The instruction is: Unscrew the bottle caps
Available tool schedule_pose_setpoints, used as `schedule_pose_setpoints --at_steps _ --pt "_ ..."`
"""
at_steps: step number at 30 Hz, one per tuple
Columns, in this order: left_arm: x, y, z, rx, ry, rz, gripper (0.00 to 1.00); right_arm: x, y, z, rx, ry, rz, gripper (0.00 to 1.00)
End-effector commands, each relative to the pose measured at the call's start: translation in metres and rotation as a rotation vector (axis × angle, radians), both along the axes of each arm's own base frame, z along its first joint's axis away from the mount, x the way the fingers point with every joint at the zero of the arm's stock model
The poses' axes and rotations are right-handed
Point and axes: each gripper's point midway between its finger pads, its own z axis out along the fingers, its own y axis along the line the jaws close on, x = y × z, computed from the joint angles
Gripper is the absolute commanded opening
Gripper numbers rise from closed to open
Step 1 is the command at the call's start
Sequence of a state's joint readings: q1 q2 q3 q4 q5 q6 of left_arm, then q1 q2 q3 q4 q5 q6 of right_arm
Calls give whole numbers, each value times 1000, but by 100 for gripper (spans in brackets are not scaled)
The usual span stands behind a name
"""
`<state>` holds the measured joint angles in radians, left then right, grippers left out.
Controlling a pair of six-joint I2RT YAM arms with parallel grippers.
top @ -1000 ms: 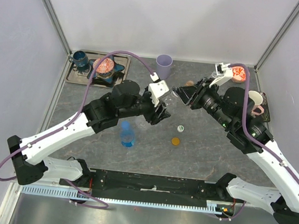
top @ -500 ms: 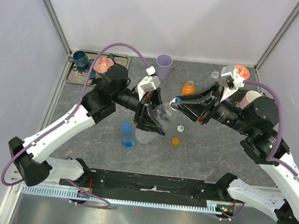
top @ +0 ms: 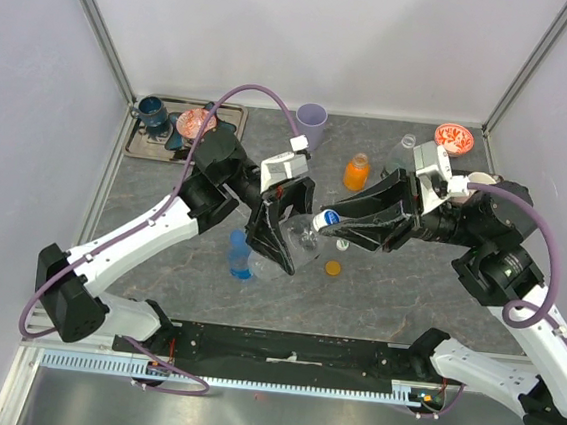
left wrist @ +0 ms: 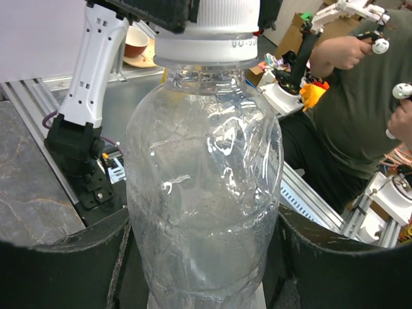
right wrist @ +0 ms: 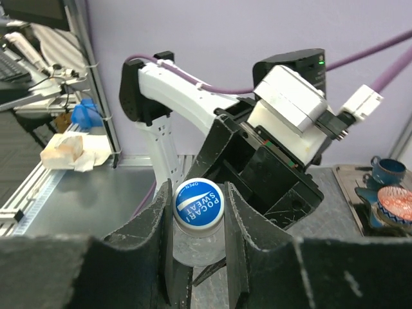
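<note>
My left gripper (top: 285,248) is shut on the body of a clear bottle (top: 301,239) and holds it tilted above the table; in the left wrist view the bottle (left wrist: 203,193) fills the space between the fingers (left wrist: 58,270). Its cap (right wrist: 199,205) is white with a blue printed top. My right gripper (top: 331,222) is closed on that cap (top: 328,218), one finger on each side. A blue bottle (top: 241,254) stands by the left arm. A short orange bottle (top: 357,169) stands further back. An orange cap (top: 332,267) lies loose on the table.
A lilac cup (top: 311,125) stands at the back centre. A tray (top: 234,117) at the back left holds a blue mug and a patterned bowl. A red bowl (top: 453,136) and a white mug (top: 482,181) sit at the back right.
Both arms have come together and moved toward the front with the clear bottle between them. The bottle was lifted off the table. The white-green cap is still visible under the right gripper.
</note>
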<state>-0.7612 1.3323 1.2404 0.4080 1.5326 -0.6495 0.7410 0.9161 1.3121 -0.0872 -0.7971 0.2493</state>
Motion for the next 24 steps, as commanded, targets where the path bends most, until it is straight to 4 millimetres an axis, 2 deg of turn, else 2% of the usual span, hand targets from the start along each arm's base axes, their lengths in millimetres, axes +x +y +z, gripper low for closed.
schedule_pose_setpoints --at_steps 1,6,10,11,12,13,15,16,19,21,24 --pt "7 -3 14 -41 -21 28 47 -60 -9 -22 -98 -42 339 0" --pt "9 -5 11 -30 -6 23 48 -69 -11 -26 -73 -48 393 0" --pt "10 -5 10 -26 -10 15 48 -63 -9 -25 -64 -15 346 0" --pt "12 -5 9 -23 -6 20 47 -60 -9 -22 -56 -7 321 5" --pt "13 -6 9 -23 -2 27 47 -52 -8 -20 -50 22 264 21" --pt "15 -6 8 -21 2 33 47 -49 -9 -16 -39 30 230 43" --pt "17 -7 7 -17 6 44 46 -41 -12 -7 -25 53 144 64" --pt "17 -6 6 -17 5 46 46 -30 -13 -2 -6 67 72 76" --pt "18 -5 8 -22 -3 58 47 -11 -21 13 22 89 -75 90" --pt "19 -5 10 -25 -7 68 47 -6 -26 23 43 95 -129 96" --pt "22 -6 15 -42 -14 94 47 8 -37 39 96 114 -246 98"
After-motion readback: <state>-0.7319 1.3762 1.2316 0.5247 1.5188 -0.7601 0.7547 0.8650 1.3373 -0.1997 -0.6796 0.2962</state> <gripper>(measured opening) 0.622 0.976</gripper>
